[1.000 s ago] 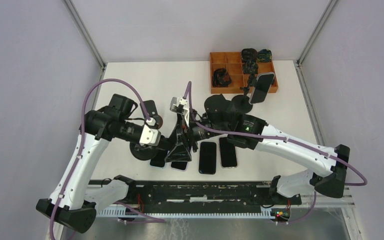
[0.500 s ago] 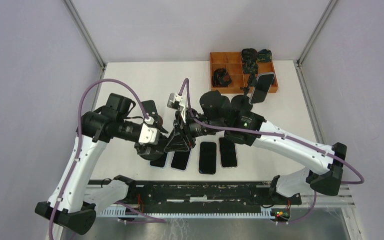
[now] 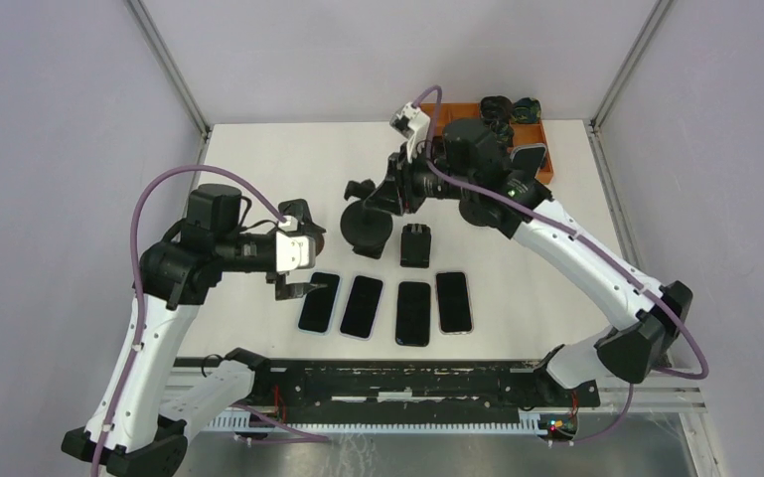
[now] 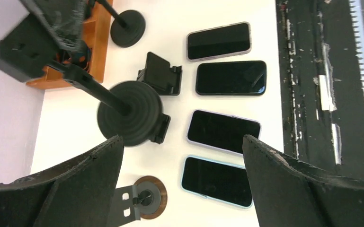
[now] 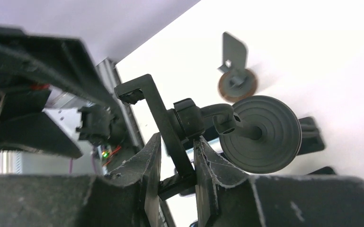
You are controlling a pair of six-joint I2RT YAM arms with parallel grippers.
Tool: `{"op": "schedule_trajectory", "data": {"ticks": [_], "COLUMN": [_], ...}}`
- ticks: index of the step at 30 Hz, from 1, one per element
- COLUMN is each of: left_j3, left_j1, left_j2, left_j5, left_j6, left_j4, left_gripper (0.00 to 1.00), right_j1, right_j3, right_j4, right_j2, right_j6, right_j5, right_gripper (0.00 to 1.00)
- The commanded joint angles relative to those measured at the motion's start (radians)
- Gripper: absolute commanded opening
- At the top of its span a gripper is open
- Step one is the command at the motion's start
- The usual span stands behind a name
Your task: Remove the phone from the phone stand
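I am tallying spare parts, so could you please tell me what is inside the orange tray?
Two dark items show at the far edge of the orange tray. The right arm covers most of the tray, so its other compartments cannot be fully seen.

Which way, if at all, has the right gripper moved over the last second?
Yes. The right gripper has moved away from the row of phones toward the table's far side, nearer the orange tray, its fingers shut on the black stand.

White table (image 3: pixel 288 159), grey walls (image 3: pixel 60 119)
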Motion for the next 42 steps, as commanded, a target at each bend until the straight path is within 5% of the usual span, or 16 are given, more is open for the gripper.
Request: {"op": "schedule_trajectory", "data": {"ticks": [1, 12, 19, 32, 35, 40, 42], "left_j3": [0.007, -0.018, -0.043, -0.055, -0.052, -0.047, -0.045], "left_j1": [-0.001, -0.002, -0.001, -0.002, -0.001, -0.001, -0.001], "left_j2": [-0.007, -0.020, -0.029, -0.014, -0.007, -0.006, -0.006], "left_j5": [-0.075, -0.051, -0.042, -0.021, -0.019, -0.014, -0.016], "left_j6": [-0.107, -0.055, -0.019, -0.006, -0.013, -0.027, -0.030], "left_j4": [0.063, -0.003, -0.009, -0.011, -0.010, -0.006, -0.005], "left_gripper": [1.00, 1.00, 1.00, 1.00, 1.00, 1.00, 1.00], "right_j1": [-0.048, -0.143, -0.162, -0.166, -0.166, -0.178, -0.189], "right_j3": [0.159, 0.571, 0.568, 0.590, 0.587, 0.616, 0.633], "right_j4": [0.152, 0.197, 0.332, 0.293, 0.273, 0.214, 0.182], "right_j2": [0.077, 0.538, 0.692, 0.779, 0.779, 0.744, 0.713], "right_j6": [-0.037, 0.014, 0.088, 0.075, 0.071, 0.031, 0.020], "right_j5": [0.012, -0.002, -0.025, -0.004, 0.005, 0.031, 0.046], "right_gripper": [0.00, 0.00, 0.00, 0.02, 0.24, 0.90, 0.98]}}
